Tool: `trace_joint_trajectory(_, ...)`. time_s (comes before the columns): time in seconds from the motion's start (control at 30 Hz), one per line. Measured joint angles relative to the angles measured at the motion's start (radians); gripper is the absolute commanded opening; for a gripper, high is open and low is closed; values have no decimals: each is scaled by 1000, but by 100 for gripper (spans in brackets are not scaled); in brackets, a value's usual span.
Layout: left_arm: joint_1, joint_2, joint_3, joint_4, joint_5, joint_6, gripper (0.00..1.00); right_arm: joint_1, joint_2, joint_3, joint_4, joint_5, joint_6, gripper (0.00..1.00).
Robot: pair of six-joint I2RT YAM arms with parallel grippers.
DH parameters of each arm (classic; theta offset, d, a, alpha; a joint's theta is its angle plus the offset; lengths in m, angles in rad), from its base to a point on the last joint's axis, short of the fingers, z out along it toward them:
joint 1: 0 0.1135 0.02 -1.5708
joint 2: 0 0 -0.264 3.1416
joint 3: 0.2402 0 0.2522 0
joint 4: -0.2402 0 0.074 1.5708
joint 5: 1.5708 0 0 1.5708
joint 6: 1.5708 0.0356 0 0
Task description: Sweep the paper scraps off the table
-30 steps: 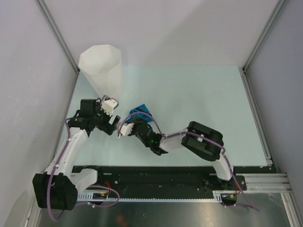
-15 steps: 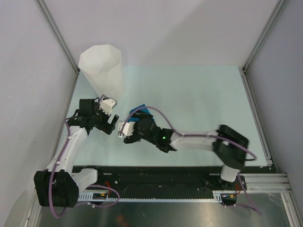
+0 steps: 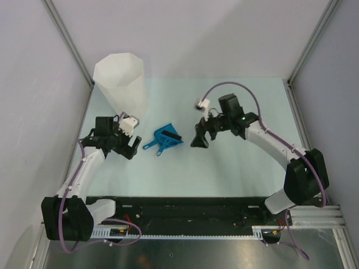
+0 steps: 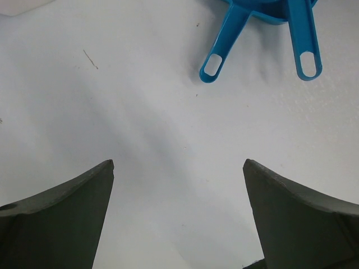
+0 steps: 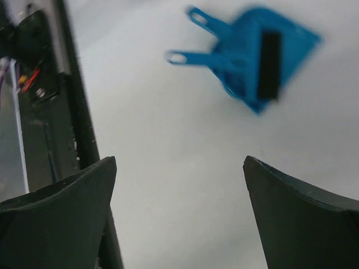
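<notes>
L gripper (image 4: 178, 163) is hanging w/ fingers spread wide over the pale tabletop (image 4: 129, 112), gripping nothing. A slanted blue handle (image 4: 227, 39) and a straighter blue handle (image 4: 303, 36), each w/ an end slot, are lying at the top edge, well apart from the fingers.

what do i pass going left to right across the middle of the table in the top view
left gripper → blue dustpan with its brush lying in it → right gripper
</notes>
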Motion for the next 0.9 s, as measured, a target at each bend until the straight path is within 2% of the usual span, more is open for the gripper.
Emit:
trace_joint_trajectory(0.13, 0, 22, 0, 5, 0, 0, 100, -212, 41, -10, -66, 98, 190, 100)
trace_joint_trajectory(0.2, 0, 43, 0, 7, -1, -1, 100, -311, 41, -17, -73, 229, 276, 100)
trace_joint_trajectory(0.27, 1, 70, 0, 7, -3, -4, 100, -397, 32, -41, -56, 426, 351, 100)
trace_joint_trajectory(0.33, 1, 101, 4, 6, -10, -18, 100, -444, -2, -103, -12, 629, 408, 100)
trace_joint_trajectory(0.4, 2, 141, 14, 10, -20, -31, 100, -475, -87, -235, 81, 816, 455, 100)
trace_joint_trajectory(0.57, 3, 199, 24, 66, -37, -74, 100, -488, -269, -493, 346, 1053, 474, 100)
trace_joint_trajectory(0.73, 3, 190, -33, 303, -48, -143, 100, -490, -288, -626, 624, 1134, 443, 100)
trace_joint_trajectory(0.9, 3, 140, -232, 698, -62, -269, 100, -492, -288, -809, 872, 1138, 398, 100)
